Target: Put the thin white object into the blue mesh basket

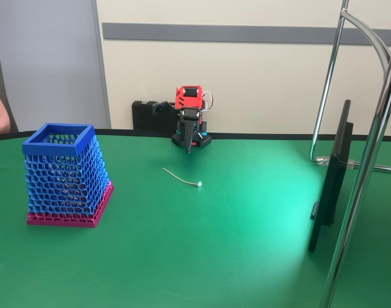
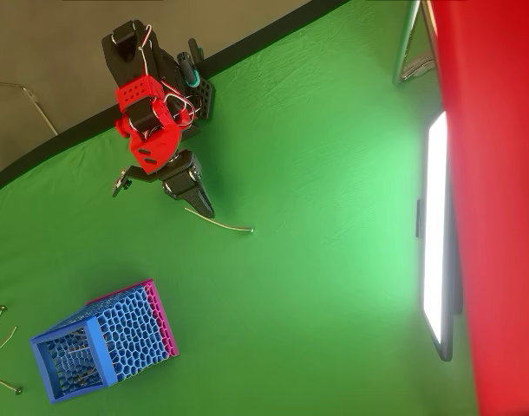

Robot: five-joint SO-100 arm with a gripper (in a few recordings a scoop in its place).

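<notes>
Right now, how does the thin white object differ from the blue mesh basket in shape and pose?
The thin white object is a slender curved stick lying flat; the blue mesh basket is a wide tapered box standing upright. The stick is whitish; the basket is blue with a pink base. Both rest on the green table.

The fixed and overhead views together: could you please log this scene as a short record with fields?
surface: green table
target: thin whitish stick with ball end, lying flat on the table
container: blue honeycomb mesh basket with pink base, upright, apart from stick
gripper: black two-finger gripper, pointing down near the stick's plain end, holding nothing
</notes>
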